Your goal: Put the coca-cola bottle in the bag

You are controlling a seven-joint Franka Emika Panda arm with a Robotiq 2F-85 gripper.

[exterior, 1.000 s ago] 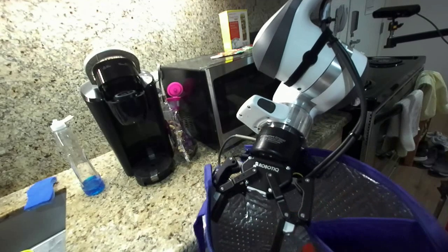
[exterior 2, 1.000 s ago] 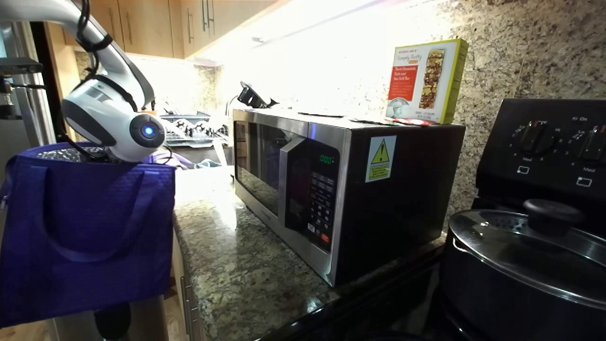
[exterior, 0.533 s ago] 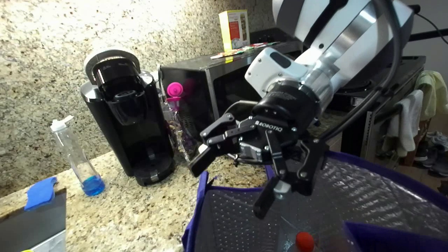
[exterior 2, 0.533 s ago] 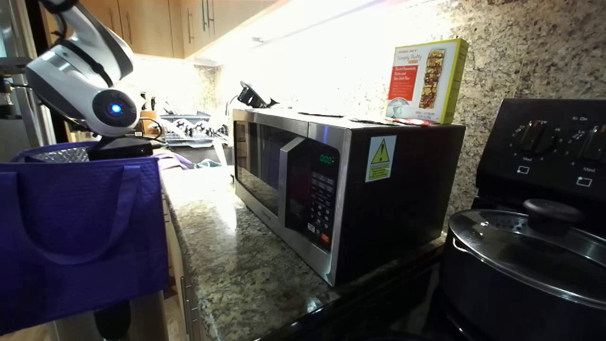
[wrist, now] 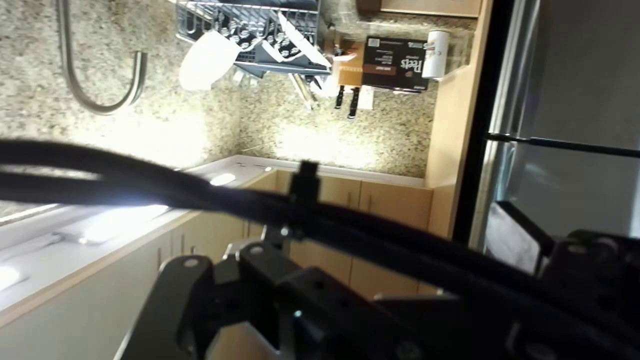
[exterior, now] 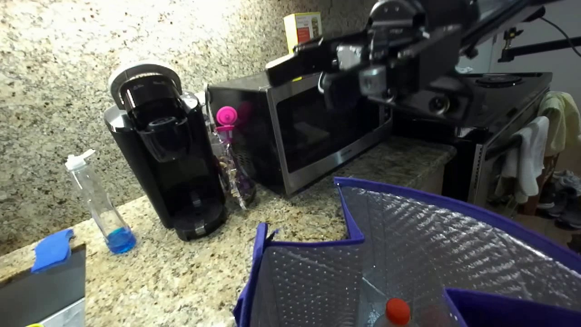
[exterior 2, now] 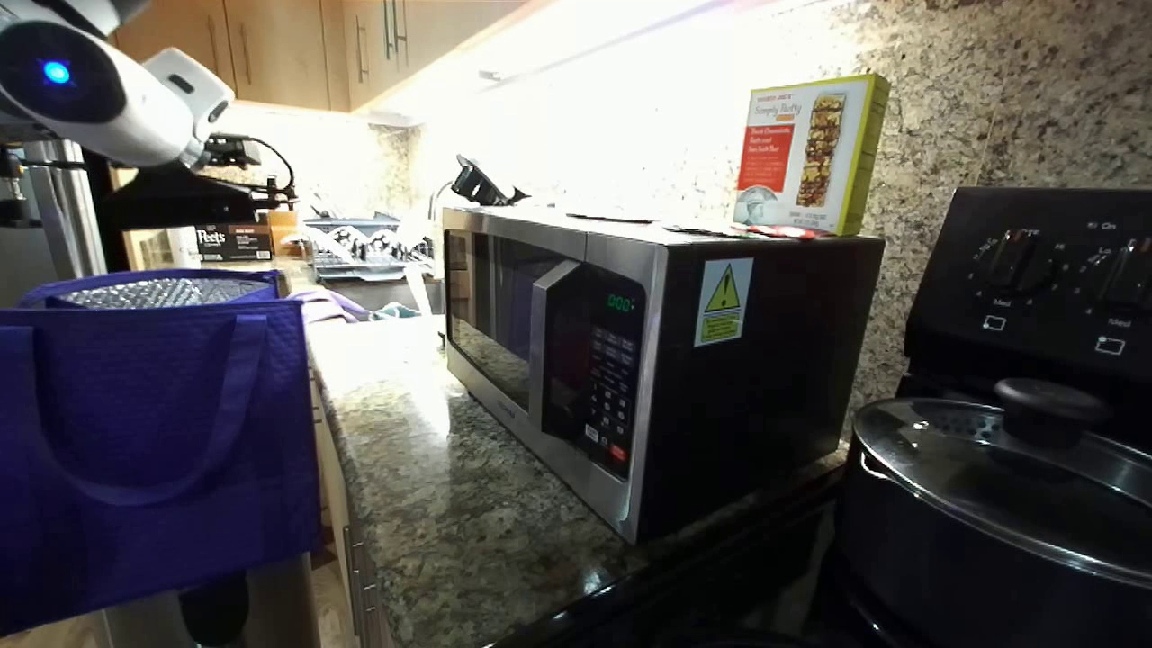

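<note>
The fingers [exterior: 290,69] are now withdrawn from the bag [exterior: 422,227]. Compared with one second ago, they no longer reach into the bag mouth; they are raised well clear of it and, in an exterior view, appear in front of the microwave [exterior: 327,131]. The fingers are spread, with nothing held between them; the wrist view also shows them apart.

The coca-cola bottle [exterior: 397,311] is inside the bag, red cap uppermost. One second ago only a trace of the cap shows; now the whole cap is visible. From half a second ago to now, the cap holds nearly the same position while the fingers rise, which indicates a clean release. The bottle body runs off the lower picture edge, so its seating on the bag floor cannot be verified.

Assessment: placement appears complete. The remaining action is probably to retract the arm [exterior 2: 148,117] fully, keeping the fingers and cable away from the bag rim.
</note>
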